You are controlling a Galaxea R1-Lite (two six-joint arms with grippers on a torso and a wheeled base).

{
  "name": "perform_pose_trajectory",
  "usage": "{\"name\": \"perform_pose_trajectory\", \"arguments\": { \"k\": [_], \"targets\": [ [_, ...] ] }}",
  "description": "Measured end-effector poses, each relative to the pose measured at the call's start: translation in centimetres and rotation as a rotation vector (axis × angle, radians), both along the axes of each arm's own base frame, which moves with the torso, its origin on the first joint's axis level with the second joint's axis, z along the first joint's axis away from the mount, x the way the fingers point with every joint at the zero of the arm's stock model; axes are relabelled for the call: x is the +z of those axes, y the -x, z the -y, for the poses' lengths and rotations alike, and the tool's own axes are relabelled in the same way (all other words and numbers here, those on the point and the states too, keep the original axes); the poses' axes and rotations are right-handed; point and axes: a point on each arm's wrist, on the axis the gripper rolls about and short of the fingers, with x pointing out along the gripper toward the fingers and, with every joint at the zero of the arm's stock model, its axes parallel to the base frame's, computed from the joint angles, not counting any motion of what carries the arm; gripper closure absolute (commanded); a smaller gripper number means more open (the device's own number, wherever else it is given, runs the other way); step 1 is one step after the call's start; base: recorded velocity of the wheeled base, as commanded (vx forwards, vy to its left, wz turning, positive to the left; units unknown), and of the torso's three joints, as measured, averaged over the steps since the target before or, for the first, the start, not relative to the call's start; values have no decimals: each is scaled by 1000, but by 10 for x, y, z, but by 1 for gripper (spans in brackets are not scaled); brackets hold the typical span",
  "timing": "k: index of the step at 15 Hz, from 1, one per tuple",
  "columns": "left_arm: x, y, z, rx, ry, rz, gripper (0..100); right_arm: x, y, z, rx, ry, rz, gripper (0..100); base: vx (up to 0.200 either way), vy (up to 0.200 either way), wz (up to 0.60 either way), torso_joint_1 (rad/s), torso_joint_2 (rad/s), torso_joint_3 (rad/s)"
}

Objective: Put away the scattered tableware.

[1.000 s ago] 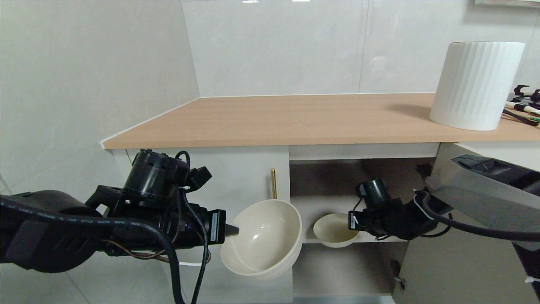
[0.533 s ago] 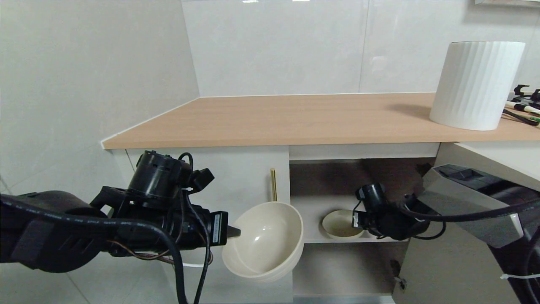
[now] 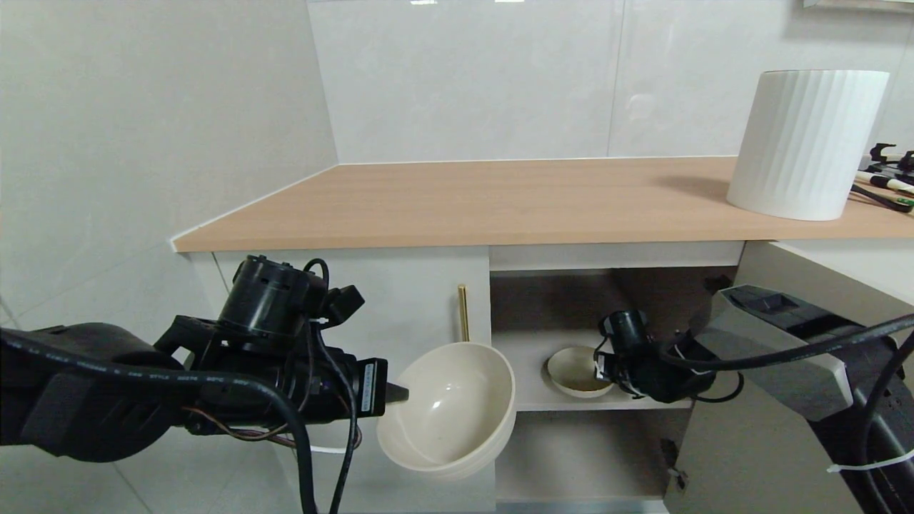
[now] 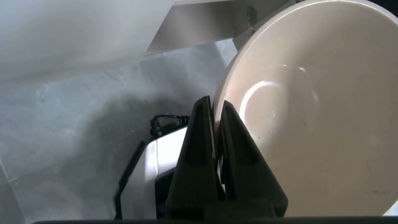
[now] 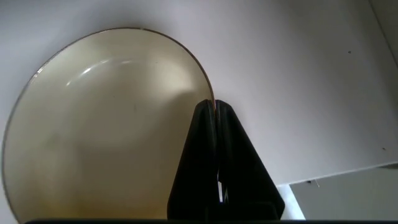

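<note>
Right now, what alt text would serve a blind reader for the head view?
The right gripper, shut on the rim of a small cream bowl, holds it at the shelf inside an open cabinet under a wooden countertop. The left gripper holds a larger cream bowl by its rim before the closed door. A white ribbed cylinder stands on the countertop.

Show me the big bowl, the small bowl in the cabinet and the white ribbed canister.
large bowl point(image 3: 444, 408), head view, inside of its base.
small bowl point(image 3: 571, 371), head view, its inner surface.
white ribbed canister point(image 3: 807, 143), head view, middle of its side wall.
</note>
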Motion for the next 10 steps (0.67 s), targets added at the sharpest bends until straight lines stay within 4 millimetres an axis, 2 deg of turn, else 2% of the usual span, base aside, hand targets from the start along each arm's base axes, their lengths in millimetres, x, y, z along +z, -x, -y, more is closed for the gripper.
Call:
{"name": "perform_pose_trajectory", "arguments": {
  "k": [5, 6, 10],
  "targets": [
    [0, 0, 0, -2, 0, 1, 100, -4, -6, 2, -21, 10, 13, 100, 0, 0, 0, 0, 0, 0],
    [0, 0, 0, -1, 0, 1, 100, -4, -7, 1, -23, 10, 16, 0, 0, 0, 0, 0, 0, 0],
    [-1, 0, 1, -3, -1, -1, 100, -1, -11, 1, -42, 5, 42, 0, 0, 0, 0, 0, 0, 0]
  ]
}}
